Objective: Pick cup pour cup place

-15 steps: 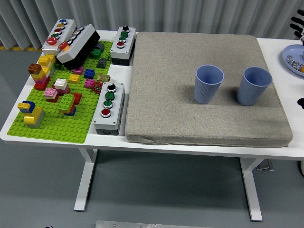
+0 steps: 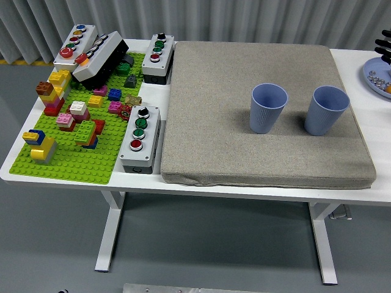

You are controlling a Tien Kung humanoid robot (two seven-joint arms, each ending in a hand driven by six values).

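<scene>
Two blue cups are standing upright on the grey mat (image 2: 269, 110) in the right half of the frame: the left cup (image 2: 268, 108) near the mat's middle, the right cup (image 2: 325, 110) just beside it, apart. Nothing is gripping either, so the picking step is not yet begun. At the upper right edge, black fingers (image 2: 385, 47) of the right hand are showing; open or closed, I cannot tell. Next, that hand probably needs to reach down-left and close around the right cup.
</scene>
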